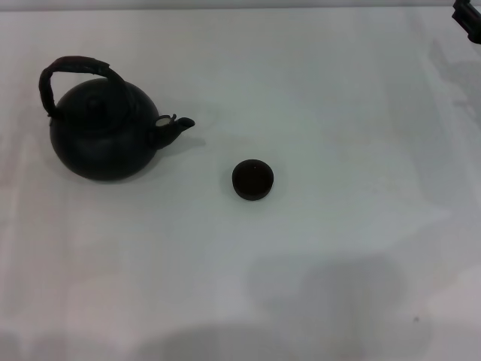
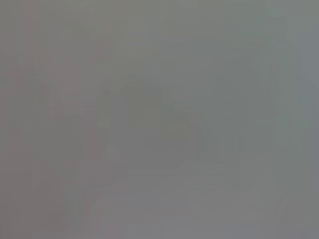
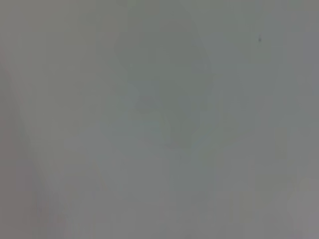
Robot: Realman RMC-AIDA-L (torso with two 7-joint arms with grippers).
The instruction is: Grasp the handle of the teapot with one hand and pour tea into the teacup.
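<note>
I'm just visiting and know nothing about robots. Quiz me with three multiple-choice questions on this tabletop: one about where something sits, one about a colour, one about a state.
1. On which side of the teapot does the teacup stand?
A. The spout side
B. Behind the handle
C. On its lid

2. What colour is the teapot's body?
A. White
B. Matte black
C. Bright red

3. How does the handle stand?
A. Gripped by an end effector
B. Folded flat
C. Upright and untouched

Answers:
1. A: in the head view the spout points toward the cup, and the two stand apart.
2. B: the pot looks dark against the pale table.
3. C: the hoop arches over the lid with nothing on it.
</note>
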